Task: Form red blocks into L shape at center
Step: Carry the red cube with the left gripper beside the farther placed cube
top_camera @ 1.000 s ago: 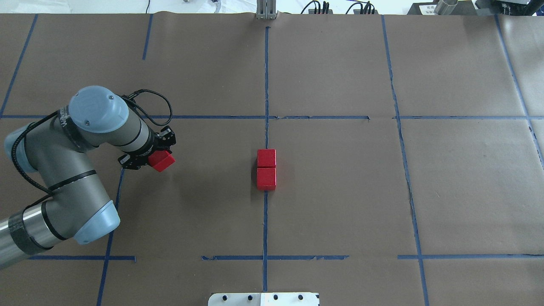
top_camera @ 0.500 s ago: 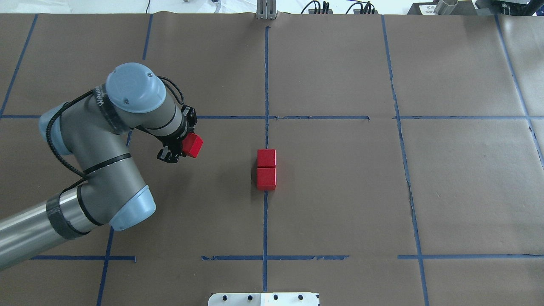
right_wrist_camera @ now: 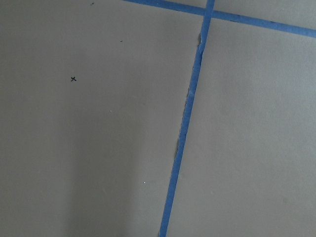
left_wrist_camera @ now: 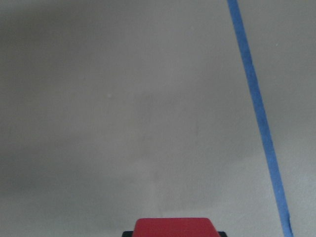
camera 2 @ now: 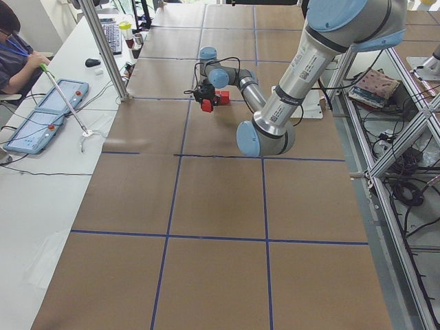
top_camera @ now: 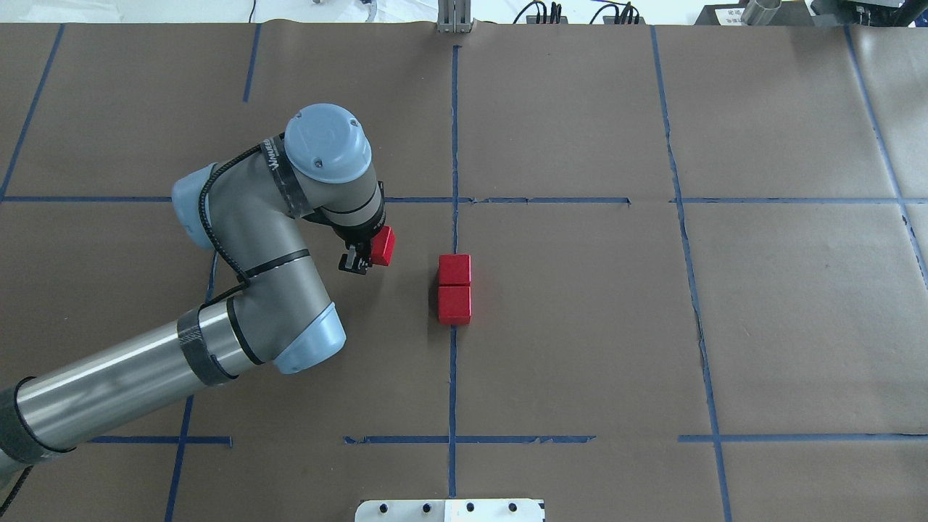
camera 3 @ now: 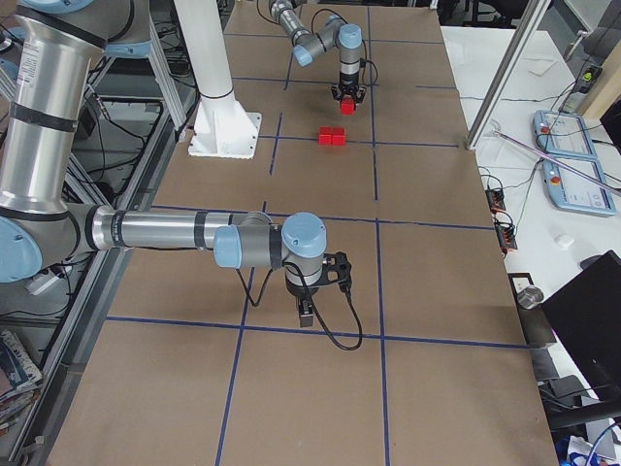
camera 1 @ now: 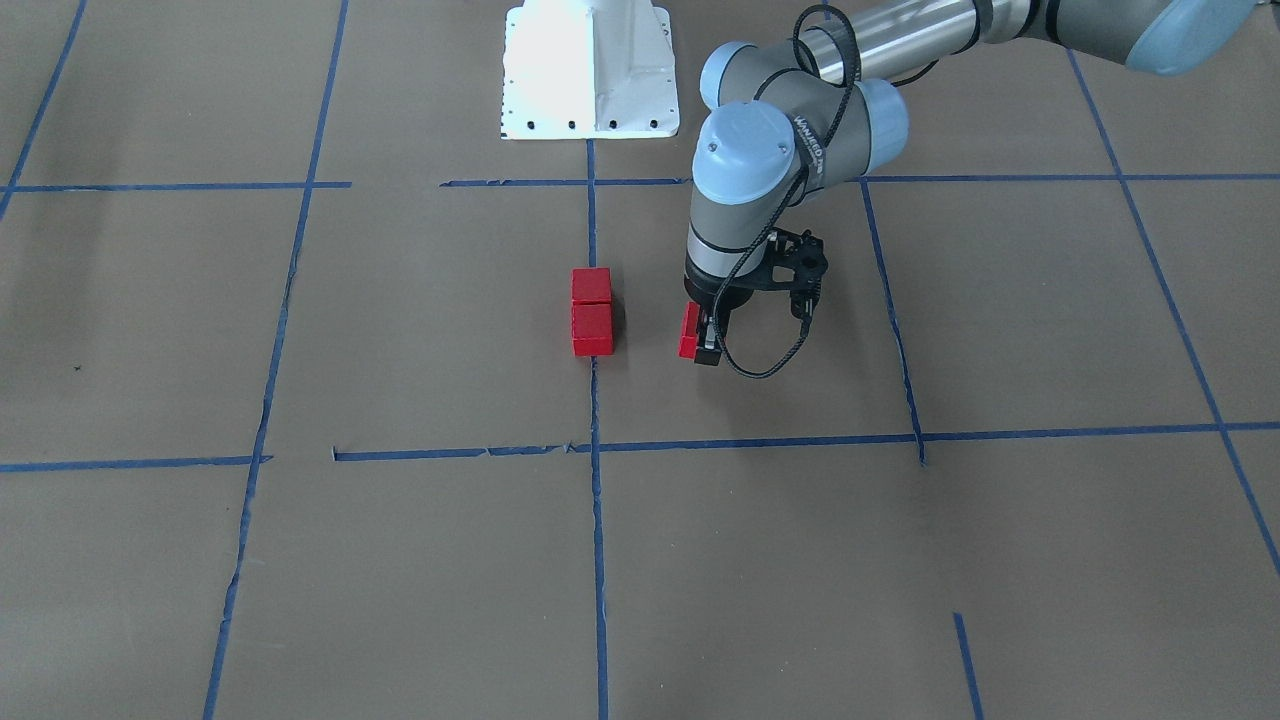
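Two red cubes (top_camera: 454, 304) sit touching in line at centre; the left claw (top_camera: 371, 254) holds the third cube (top_camera: 383, 245) near them, unplaced. Whether the right claw (camera 3: 305, 316) is wide or narrow, I cannot tell.

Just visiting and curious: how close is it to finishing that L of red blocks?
About two-thirds there. The far red block and near red block already sit touching in a row at the centre. The left gripper holds the third red block beside them, not touching. Left: set it against one end, sideways.

Two red blocks (top_camera: 454, 288) lie touching at center; a third red block (top_camera: 383, 245) is held nearby.
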